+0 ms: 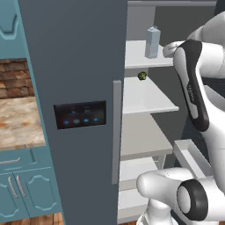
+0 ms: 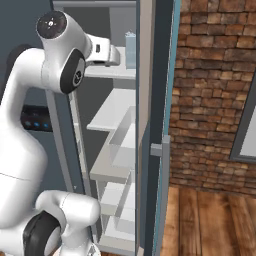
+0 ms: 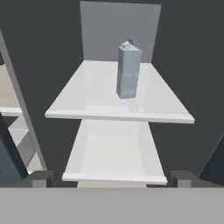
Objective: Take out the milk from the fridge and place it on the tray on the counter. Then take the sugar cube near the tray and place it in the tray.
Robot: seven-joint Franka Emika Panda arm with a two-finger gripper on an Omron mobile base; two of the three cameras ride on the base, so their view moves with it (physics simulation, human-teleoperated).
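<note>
Matt surfaces throughout, little gloss.
Smooth matt dark grey on the fridge [image 1: 74, 66], with a glossy black panel [image 1: 80, 114]; smooth white shelves [image 3: 118, 98], plastic-looking; pale, paper-like milk [image 3: 129, 72] carton; marbled stone on the worktop [image 1: 19, 123]; rough red brick wall [image 2: 210, 95]; wood-plank floor [image 2: 210, 225]; smooth white arm [image 2: 25, 130].

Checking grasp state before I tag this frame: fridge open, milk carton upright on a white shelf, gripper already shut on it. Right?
Not quite. The gripper is open and short of the milk carton, as the hand view shows: its finger tips stand wide apart with nothing between them. The rest holds: the fridge is open and the carton stands upright on its white shelf.
</note>
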